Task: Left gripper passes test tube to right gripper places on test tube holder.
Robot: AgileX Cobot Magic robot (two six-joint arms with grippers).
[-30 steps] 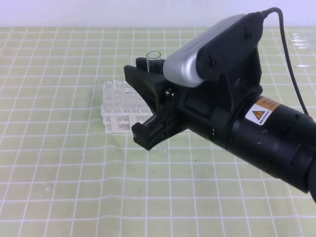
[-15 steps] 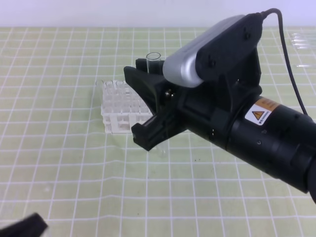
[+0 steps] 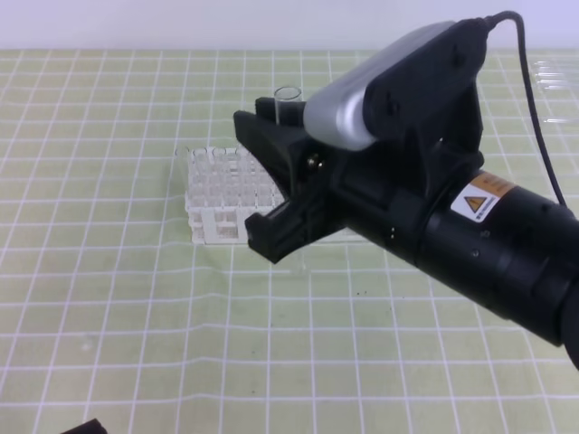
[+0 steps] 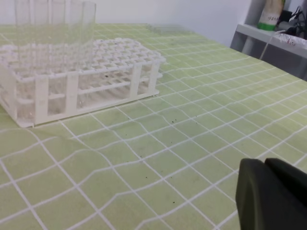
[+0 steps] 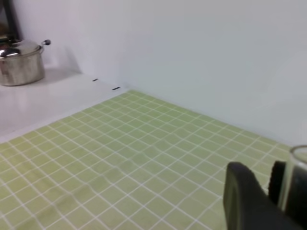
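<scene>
My right gripper (image 3: 271, 185), black with a silver-grey housing, fills the middle of the exterior view. It is shut on the clear test tube (image 3: 286, 103), which stands upright; only the rim shows above the jaws. The tube hangs in front of the white test tube holder (image 3: 220, 192), above the mat. In the right wrist view the test tube (image 5: 297, 178) stands beside a black finger (image 5: 244, 201). The left gripper (image 3: 83, 427) is a black sliver at the bottom left edge, far from the tube. The left wrist view shows the test tube holder (image 4: 86, 67) and a blurred left gripper (image 4: 273, 196).
A green mat with a white grid (image 3: 136, 307) covers the table. Faint clear vertical shapes (image 4: 53, 24) rise over the rack's far side. A steel pot (image 5: 20, 60) sits on a white counter beyond the mat. A shelf with a bottle (image 4: 271, 14) stands at the far right.
The right gripper has shifted slightly up and to the right with the tube. The left gripper's black piece came into view at the bottom left, then sank lower.
</scene>
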